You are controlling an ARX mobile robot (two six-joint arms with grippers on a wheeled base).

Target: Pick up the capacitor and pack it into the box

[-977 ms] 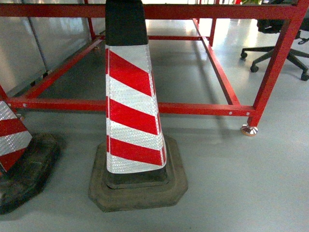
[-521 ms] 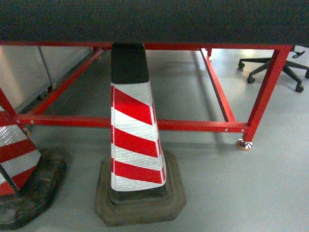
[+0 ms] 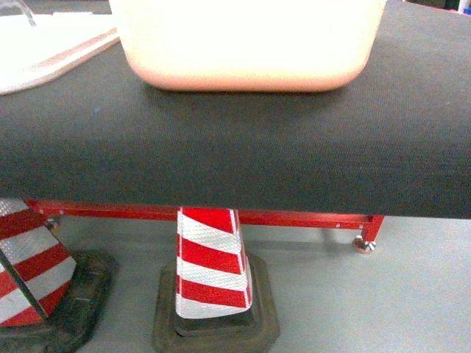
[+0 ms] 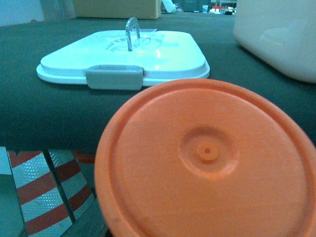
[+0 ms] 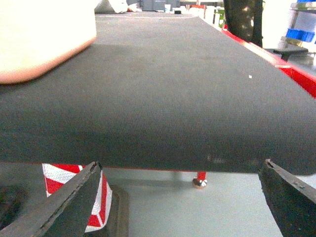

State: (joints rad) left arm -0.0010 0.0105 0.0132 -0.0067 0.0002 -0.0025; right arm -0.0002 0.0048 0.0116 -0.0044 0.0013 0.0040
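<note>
Table [image 3: 235,162]: a dark mat is covering the top; its front edge is crossing the head view, and the far side is running out of frame.
Box [image 3: 246,44]: a pale tub is sitting on the mat near the front edge; its top is being cut off in the head view, so the inside is not showing. Only a corner is showing in each wrist view.
Lid [image 4: 123,54]: a white lid with a grey clip and a clear loop handle is lying flat on the mat, left of the box and apart from it; in the head view only its corner is showing.
Capacitor: whether it is showing in any view cannot be made out.
Orange disc: it is filling the lower part of the left wrist view and hiding the left gripper; whether those fingers are open or closed cannot be told.
Right gripper [image 5: 180,207]: two dark fingertips are showing at the bottom corners of the right wrist view, spread wide, holding nothing, sitting below the table edge.
Cones [image 3: 213,272]: two red-and-white cones are standing on the floor under the table, their tops hidden by it.
</note>
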